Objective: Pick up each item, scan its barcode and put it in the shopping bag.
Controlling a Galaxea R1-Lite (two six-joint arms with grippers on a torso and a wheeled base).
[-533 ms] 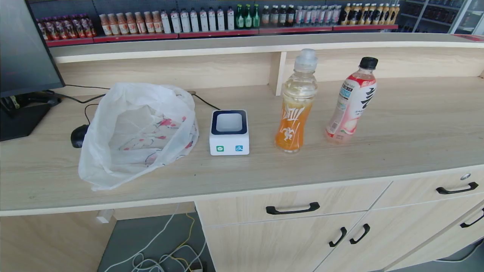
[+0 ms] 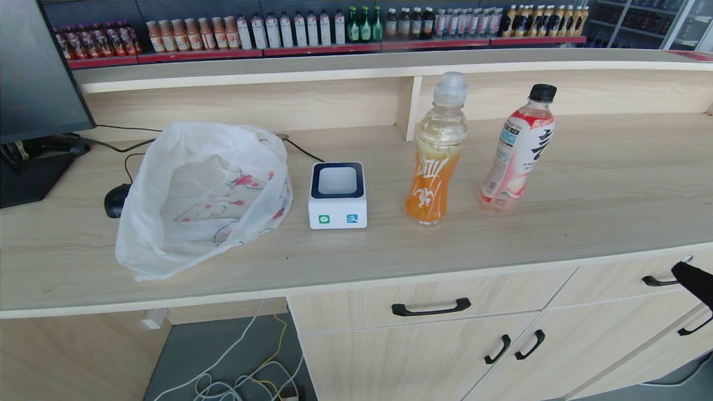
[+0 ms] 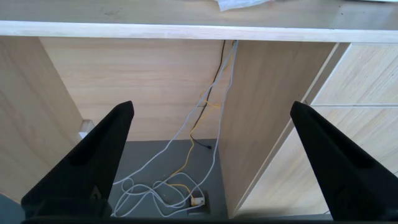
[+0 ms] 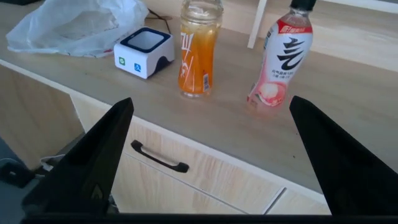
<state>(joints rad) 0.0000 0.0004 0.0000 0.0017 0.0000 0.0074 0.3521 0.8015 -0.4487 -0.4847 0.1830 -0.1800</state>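
Two bottles stand upright on the wooden counter: an orange drink bottle (image 2: 436, 161) (image 4: 199, 53) with a clear cap, and to its right a pink-labelled bottle (image 2: 518, 153) (image 4: 280, 59) with a black cap. The white scanner box (image 2: 337, 195) (image 4: 143, 53) sits left of the orange bottle. Further left lies the open white shopping bag (image 2: 203, 195) (image 4: 74, 25). My right gripper (image 4: 210, 102) is open, high in front of the counter and facing the bottles; one black finger (image 2: 695, 280) shows by the drawers. My left gripper (image 3: 211, 106) is open higher than the counter edge.
A monitor (image 2: 39, 67) and a black mouse (image 2: 116, 200) stand at the counter's left end. Drawers with black handles (image 2: 430, 308) run under the counter. Loose cables (image 3: 180, 180) lie on the floor in the opening beneath. A raised shelf (image 2: 356, 67) backs the counter.
A black finger of my right gripper has come into the head view at the right edge, in front of the drawers. Bottles, scanner and bag have not moved.
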